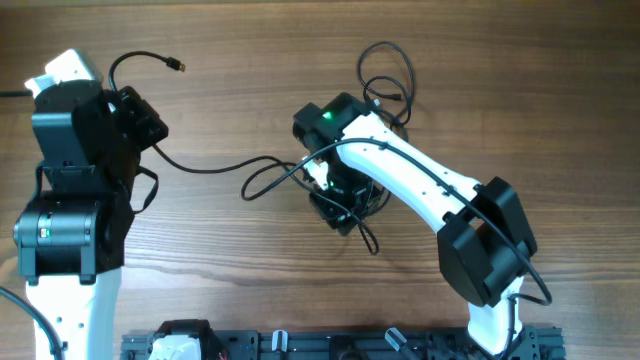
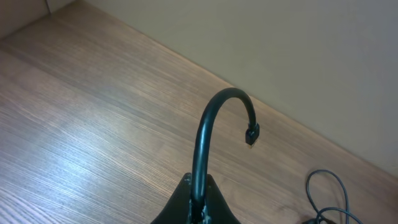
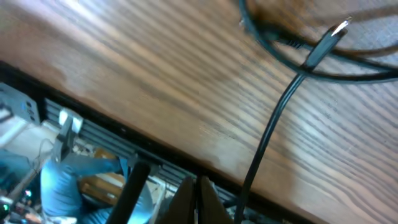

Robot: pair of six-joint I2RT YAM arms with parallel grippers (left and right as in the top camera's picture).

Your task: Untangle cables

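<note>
Thin black cables (image 1: pixel 205 168) lie across the wooden table. My left gripper (image 1: pixel 143 122) is shut on one cable near its end. In the left wrist view that cable (image 2: pixel 202 134) arcs up out of the left gripper (image 2: pixel 198 208) and curls down to a small plug (image 2: pixel 251 134). The same plug (image 1: pixel 180 66) shows at the upper left from overhead. My right gripper (image 1: pixel 338 198) hangs over a tangle of loops at mid-table. Its fingertips (image 3: pixel 196 198) are pressed together, and a cable (image 3: pixel 268 134) with a plug (image 3: pixel 336 29) runs just to their right.
A loose cable loop (image 1: pixel 385 75) lies beyond the right arm, near the far edge. The same loop (image 2: pixel 329 193) shows at the lower right of the left wrist view. A black rail (image 1: pixel 300 345) runs along the table's near edge.
</note>
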